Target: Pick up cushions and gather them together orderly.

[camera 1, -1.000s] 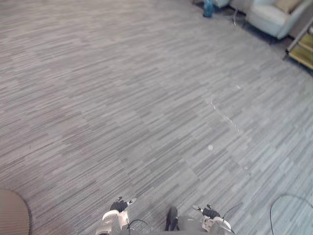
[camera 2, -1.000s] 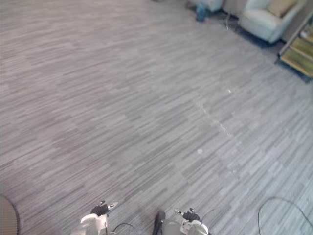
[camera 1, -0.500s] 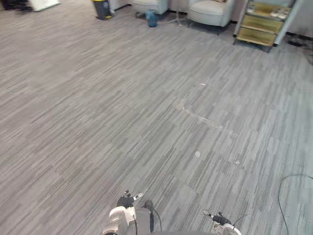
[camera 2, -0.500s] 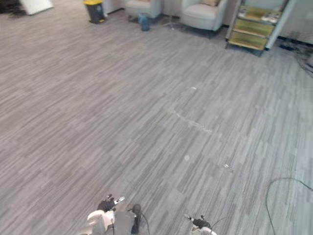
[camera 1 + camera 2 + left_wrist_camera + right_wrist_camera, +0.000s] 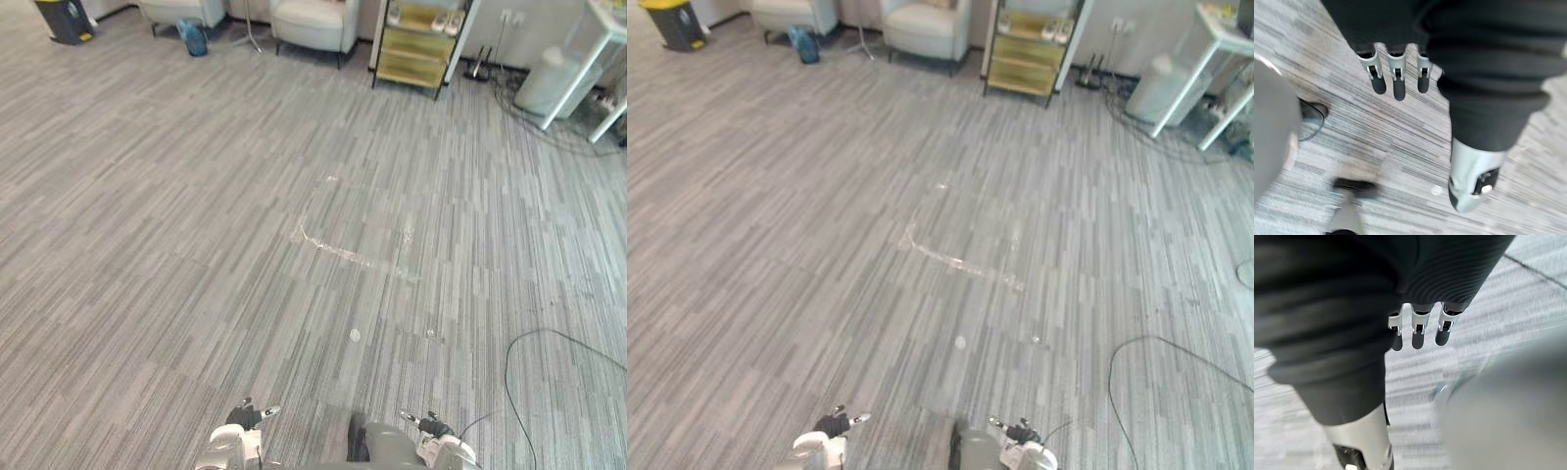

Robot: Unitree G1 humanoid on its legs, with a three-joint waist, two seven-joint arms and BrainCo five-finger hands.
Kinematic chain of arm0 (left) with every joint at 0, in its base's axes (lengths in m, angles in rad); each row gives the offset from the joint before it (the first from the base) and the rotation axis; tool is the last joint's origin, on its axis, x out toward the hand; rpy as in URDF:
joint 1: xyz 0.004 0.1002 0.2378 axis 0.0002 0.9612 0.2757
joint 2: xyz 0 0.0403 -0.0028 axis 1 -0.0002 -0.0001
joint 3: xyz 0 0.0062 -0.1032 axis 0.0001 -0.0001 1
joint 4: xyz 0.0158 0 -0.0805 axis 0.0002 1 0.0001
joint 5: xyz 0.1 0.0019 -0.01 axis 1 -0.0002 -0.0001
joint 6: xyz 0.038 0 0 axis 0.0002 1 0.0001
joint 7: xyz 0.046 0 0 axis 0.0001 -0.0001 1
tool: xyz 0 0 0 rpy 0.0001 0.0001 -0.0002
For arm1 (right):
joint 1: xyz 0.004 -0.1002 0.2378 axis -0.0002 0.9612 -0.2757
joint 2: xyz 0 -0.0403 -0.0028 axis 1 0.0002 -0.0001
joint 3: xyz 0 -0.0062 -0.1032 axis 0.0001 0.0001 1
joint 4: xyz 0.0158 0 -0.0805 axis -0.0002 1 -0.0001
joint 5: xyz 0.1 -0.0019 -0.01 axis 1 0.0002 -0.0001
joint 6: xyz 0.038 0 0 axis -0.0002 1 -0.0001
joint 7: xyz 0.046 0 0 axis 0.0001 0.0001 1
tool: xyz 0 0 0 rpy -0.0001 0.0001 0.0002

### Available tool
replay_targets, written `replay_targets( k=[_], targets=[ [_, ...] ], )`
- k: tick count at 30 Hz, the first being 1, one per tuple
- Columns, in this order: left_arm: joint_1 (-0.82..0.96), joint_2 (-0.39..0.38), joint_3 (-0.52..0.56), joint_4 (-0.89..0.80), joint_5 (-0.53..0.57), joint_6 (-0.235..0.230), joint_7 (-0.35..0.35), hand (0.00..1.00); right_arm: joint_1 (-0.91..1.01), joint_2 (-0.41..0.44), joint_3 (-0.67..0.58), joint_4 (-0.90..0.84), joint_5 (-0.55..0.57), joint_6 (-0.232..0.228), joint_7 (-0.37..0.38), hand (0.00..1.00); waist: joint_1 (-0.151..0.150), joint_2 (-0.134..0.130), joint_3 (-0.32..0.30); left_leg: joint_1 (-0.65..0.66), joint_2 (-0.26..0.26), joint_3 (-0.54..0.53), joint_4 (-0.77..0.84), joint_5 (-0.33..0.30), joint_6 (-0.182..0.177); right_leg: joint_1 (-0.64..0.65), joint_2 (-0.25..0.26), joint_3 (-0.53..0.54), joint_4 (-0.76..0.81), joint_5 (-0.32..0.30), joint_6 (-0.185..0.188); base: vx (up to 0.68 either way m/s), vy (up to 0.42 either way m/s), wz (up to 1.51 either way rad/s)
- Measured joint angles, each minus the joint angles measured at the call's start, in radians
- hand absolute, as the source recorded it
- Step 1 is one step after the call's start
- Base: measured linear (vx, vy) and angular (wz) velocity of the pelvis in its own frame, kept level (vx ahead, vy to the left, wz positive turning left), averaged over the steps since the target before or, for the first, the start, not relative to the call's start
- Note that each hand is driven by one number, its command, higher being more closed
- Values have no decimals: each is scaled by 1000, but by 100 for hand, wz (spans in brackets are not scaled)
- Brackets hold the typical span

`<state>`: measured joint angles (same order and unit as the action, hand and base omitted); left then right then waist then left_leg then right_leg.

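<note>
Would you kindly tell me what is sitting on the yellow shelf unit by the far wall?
On the top level of the yellow shelf unit sit pale objects that look like a pair of shoes. The lower levels look bare, though their back parts are hidden.

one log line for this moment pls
left hand: open, empty | right hand: open, empty | grey striped carpet floor: no cushion seen | far: white armchair, yellow shelf unit

1. Floor (image 5: pixel 196 225): grey carpet in fine streaks, with a pale scuff line
2. Armchair (image 5: pixel 312 20): off-white
3. Shelf unit (image 5: pixel 416 44): yellow-green
4. Bin (image 5: pixel 668 20): black, yellow lid
5. Water jug: blue
</note>
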<state>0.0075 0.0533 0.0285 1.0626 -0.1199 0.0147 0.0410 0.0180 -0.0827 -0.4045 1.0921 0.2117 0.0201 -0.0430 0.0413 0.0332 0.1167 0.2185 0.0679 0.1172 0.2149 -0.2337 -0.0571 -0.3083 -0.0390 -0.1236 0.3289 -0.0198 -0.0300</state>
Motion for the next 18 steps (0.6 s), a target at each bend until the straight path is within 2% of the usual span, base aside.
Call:
replay_targets(
  k=[1, 2, 3, 4, 5, 7, 8, 10, 11, 12, 13, 14, 15, 16, 17, 18],
  targets=[
    [6, -30, 42, -6, 0, 0, -1, 0, -7, -6, -2, -13, 1, -1, -1, 0, 1, 28, 1, -78, 16, -22, 210, 9, -16, 30, 16, 2, -6, -46, -7, 388, -228, -41],
    [5, -37, 73, -13, 0, 1, -2, 0, -7, -8, 0, -20, 3, -2, 0, 0, 1, 37, 6, -154, 36, -29, 385, 55, -54, 54, 34, 13, -8, -70, -21, 487, -267, -44],
    [4, -40, 86, -24, 0, 0, -2, 0, -6, -2, 19, -20, 7, 0, -2, 0, 4, 43, 17, -226, 62, -28, 562, 164, -66, 104, 52, 34, -18, -96, -41, 420, -172, -38],
    [6, -40, 89, -33, 0, 0, -4, 0, -6, 4, 35, -22, 7, 0, -2, 0, 11, 44, 19, -262, 74, -18, 661, 153, -49, 146, 60, 43, -31, -115, -57, 419, -152, -41],
    [5, -37, 81, -39, 1, -1, -5, 0, 3, 4, 32, -15, 12, 0, -3, 0, 16, 37, 24, -309, 73, 5, 723, 82, -22, 215, 60, 57, -56, -135, -67, 419, -134, -40],
    [6, -31, 56, -70, 2, -5, -6, 0, 0, 4, 15, -12, 28, 3, -8, 0, 21, 24, 28, -365, 48, 63, 644, 20, 10, 296, 50, 84, -100, -146, -59, 428, -122, -46],
    [7, -33, 41, -78, 2, -9, -6, 0, -8, 3, -6, -12, 28, 2, -9, 0, 24, 24, 28, -396, 16, 73, 497, 5, 6, 335, 47, 107, -132, -156, -48, 359, -47, -63],
    [5, -33, 18, -80, 2, -11, -5, 0, -21, 0, -47, -11, 28, 1, -11, 0, 29, 27, 25, -414, -44, 36, 172, 38, -26, 377, 49, 151, -183, -167, -32, 449, 15, -69],
    [3, -33, 10, -80, 2, -11, -6, 0, -21, -4, -57, -11, 28, 1, -12, 0, 34, 34, 22, -429, -66, -6, -6, 101, -31, 409, 60, 178, -224, -170, -25, 370, 46, -52],
    [1, -33, 8, -79, 2, -10, -6, 0, -19, -5, -58, -9, 28, 1, -13, 0, 36, 36, 20, -434, -67, -22, -45, 124, -33, 422, 64, 184, -234, -172, -23, 552, 132, -67],
    [-4, -31, -6, -77, 2, -10, -7, 0, -11, -13, -63, -1, 26, 4, -16, 0, 51, 37, 16, -445, -72, -56, -76, 228, -17, 457, 72, 213, -253, -192, 5, 601, 167, -75],
    [-7, -27, -10, -73, 2, -10, -8, 0, -8, -7, -62, 0, 26, 7, -16, 0, 65, 23, -2, -439, -93, -51, -57, 267, 65, 471, 56, 250, -238, -229, 29, 727, 196, -69],
    [-9, -23, -10, -70, 2, -9, -8, 0, -7, -2, -61, -1, 26, 7, -16, 0, 63, 10, -10, -437, -104, -42, -53, 254, 72, 467, 41, 259, -222, -239, 35, 617, 143, -53],
    [-16, -22, -9, -70, 3, -7, -10, 0, 4, 4, -53, -10, 24, 7, -13, 0, 62, -5, -12, -417, -119, -11, -35, 212, 94, 423, 21, 289, -96, -267, 81, 584, 127, -44],
    [-17, -29, -5, -73, 2, -7, -13, 0, 6, 7, -44, -12, 22, 8, -10, 0, 69, -14, -7, -370, -129, 15, -37, 179, 100, 353, 19, 304, 119, -297, 171, 651, 139, -56],
    [-18, -24, -6, -74, 1, -5, -21, 0, 6, 15, -28, -17, 22, 10, -6, 0, 68, -23, -1, -321, -138, 24, -41, 161, 109, 285, 14, 304, 322, -282, 270, 504, 115, -49]
  ],
)
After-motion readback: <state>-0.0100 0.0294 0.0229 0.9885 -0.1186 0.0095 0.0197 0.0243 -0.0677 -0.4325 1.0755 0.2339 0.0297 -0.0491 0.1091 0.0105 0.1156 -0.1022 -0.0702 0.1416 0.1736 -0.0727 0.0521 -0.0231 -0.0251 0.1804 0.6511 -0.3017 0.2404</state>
